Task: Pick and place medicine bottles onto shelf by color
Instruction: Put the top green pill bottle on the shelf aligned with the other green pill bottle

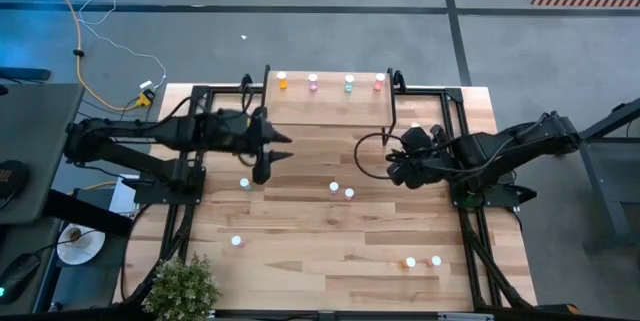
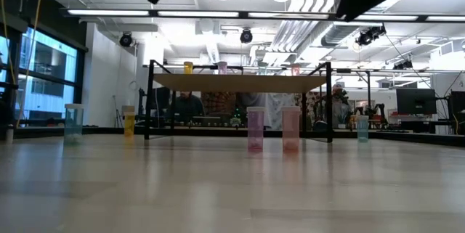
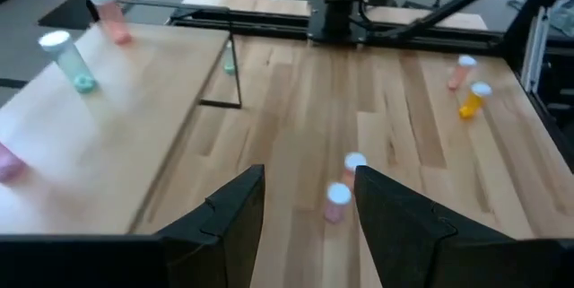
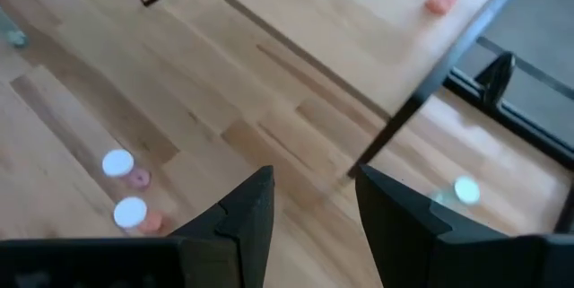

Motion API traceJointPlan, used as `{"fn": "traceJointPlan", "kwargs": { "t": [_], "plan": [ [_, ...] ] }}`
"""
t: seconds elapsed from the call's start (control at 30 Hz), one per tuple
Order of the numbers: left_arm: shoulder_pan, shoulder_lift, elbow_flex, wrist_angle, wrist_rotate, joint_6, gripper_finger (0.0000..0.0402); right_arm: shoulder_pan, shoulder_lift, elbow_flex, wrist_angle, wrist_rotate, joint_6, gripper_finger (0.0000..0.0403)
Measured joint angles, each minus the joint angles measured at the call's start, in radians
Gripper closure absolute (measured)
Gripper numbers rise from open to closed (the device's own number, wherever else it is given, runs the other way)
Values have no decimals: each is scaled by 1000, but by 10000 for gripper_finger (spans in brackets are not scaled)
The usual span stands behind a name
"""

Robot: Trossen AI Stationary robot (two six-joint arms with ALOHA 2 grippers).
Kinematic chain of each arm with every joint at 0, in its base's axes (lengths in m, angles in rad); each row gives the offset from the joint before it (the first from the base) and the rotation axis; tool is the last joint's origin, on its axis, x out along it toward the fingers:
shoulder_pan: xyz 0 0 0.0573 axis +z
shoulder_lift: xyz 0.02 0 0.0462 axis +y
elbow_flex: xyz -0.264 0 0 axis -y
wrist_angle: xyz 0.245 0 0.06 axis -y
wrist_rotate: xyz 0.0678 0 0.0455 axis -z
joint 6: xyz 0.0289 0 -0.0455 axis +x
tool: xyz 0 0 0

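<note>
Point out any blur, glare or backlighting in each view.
Low view: ceiling lights glare, both arms show as dark silhouettes, and the near tabletop is soft. Left wrist view: the shelf and its bottles look smeared. Right wrist view: blurred throughout. High view: evenly lit, bottle caps bright.

Beyond the tabletop (image 2: 232,189) we're looking into a bright white workshop: long ceiling light strips (image 2: 240,13) and exposed pipes overhead, a blue-lit window (image 2: 40,80) at one side. From above we see grey floor (image 1: 300,36), a yellow cable (image 1: 75,31) trailing, and a potted plant (image 1: 183,287) at the table's corner.
</note>
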Motion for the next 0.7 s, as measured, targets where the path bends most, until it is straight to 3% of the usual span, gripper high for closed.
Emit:
{"fn": "traceJointPlan", "kwargs": {
  "t": [0.43, 0.7],
  "plan": [
    [-220, -98, -145, 77, -38, -112, 236, 166, 0, 0, -307, 59, 424, 253],
    [-349, -98, -146, 75, -102, -115, 236, 167, -1, -1, -426, 75, 560, 253]
  ]
}}
